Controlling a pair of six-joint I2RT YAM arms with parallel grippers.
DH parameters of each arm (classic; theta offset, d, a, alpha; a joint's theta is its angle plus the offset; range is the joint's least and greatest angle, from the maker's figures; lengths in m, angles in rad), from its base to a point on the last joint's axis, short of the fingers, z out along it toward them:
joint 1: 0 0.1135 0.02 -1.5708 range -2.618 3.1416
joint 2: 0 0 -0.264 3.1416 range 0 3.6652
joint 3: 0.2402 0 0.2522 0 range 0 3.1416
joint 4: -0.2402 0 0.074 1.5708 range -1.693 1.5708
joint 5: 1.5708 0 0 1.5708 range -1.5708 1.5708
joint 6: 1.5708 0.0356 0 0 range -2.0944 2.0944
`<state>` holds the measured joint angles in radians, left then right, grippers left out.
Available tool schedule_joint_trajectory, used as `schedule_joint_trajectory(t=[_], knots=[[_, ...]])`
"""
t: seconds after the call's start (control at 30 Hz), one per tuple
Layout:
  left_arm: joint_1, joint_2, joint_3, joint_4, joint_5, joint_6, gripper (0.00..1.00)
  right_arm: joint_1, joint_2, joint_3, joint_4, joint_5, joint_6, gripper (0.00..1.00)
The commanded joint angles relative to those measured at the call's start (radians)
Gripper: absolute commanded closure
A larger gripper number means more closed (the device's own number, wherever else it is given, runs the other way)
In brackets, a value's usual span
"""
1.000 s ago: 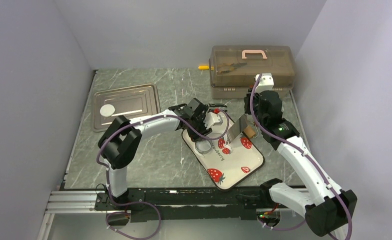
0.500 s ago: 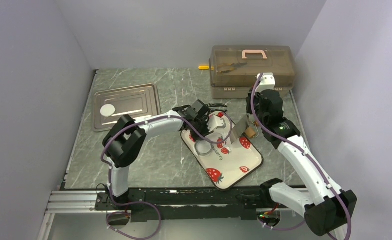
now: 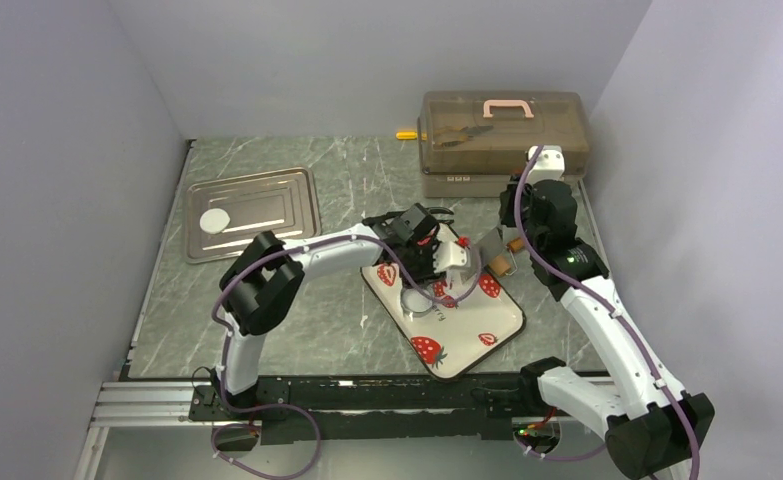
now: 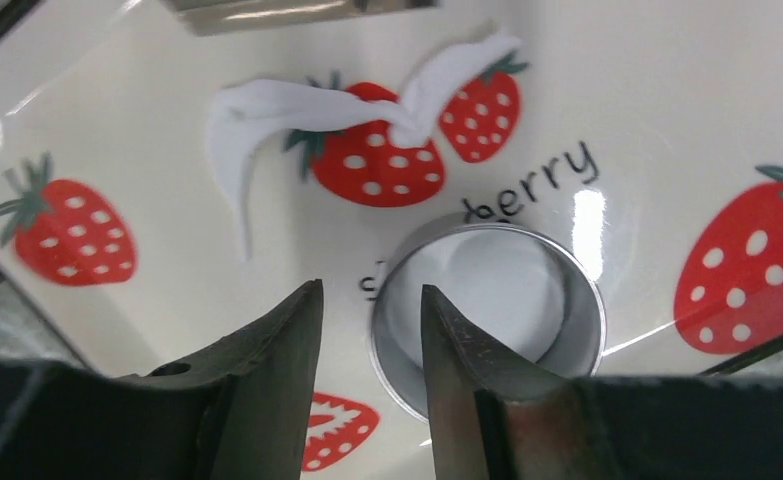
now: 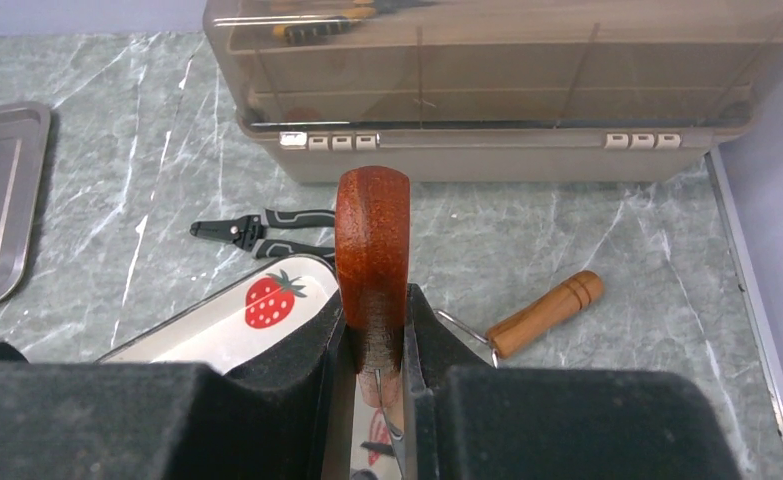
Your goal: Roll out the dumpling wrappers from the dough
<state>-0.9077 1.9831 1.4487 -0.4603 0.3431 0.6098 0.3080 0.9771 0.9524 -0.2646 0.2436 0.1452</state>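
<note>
On the strawberry plate (image 4: 667, 120) a metal ring cutter (image 4: 579, 335) stands around a round white dough disc (image 4: 497, 290). A thin torn strip of dough (image 4: 267, 105) lies beyond it. My left gripper (image 4: 369, 300) is open, low over the plate, its fingers either side of the ring's left wall. A finished wrapper (image 3: 214, 220) lies on the metal tray (image 3: 267, 200). My right gripper (image 5: 374, 325) is shut on the red-brown wooden handle (image 5: 372, 240) of a scraper, held above the plate's right edge (image 3: 495, 258).
A brown lidded toolbox (image 3: 502, 130) stands at the back right. Black pliers (image 5: 262, 228) lie behind the plate. A small tool with a light wooden handle (image 5: 547, 312) lies on the table right of the plate. Grey walls close in on both sides.
My left gripper has moved right and nearer across the plate, still low by the ring cutter. My right arm has shifted only slightly to the right with the scraper.
</note>
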Motion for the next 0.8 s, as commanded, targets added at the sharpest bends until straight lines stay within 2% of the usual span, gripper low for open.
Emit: schedule_joint_trajectory(t=[0.0,0.1,0.2,0.37,0.53,0.6,0.73,0.77], knots=[[0.042,-0.014,0.132,-0.068,-0.091,-0.241,0.54,-0.013,-0.038,0.036,0.026,-0.028,0.02,1.0],[0.071,-0.042,0.121,-0.115,-0.132,-0.418,0.53,-0.015,-0.042,0.032,0.023,-0.034,0.021,1.0],[0.072,-0.056,0.065,-0.142,-0.078,-0.494,0.52,-0.015,-0.038,0.026,0.03,-0.041,0.028,1.0],[0.068,-0.071,-0.002,-0.154,0.004,-0.528,0.45,-0.016,-0.022,0.04,0.032,-0.054,0.029,1.0],[0.068,-0.069,-0.015,-0.145,0.001,-0.524,0.47,-0.016,-0.012,0.043,0.035,-0.062,0.032,1.0],[0.068,-0.067,-0.029,-0.134,-0.03,-0.517,0.56,-0.015,-0.015,0.038,0.04,-0.064,0.036,1.0],[0.067,-0.066,-0.024,-0.144,-0.021,-0.487,0.98,-0.015,-0.012,0.032,0.051,-0.083,0.047,1.0],[0.068,-0.066,-0.014,-0.145,0.003,-0.471,1.0,-0.015,-0.008,0.027,0.059,-0.091,0.053,1.0]])
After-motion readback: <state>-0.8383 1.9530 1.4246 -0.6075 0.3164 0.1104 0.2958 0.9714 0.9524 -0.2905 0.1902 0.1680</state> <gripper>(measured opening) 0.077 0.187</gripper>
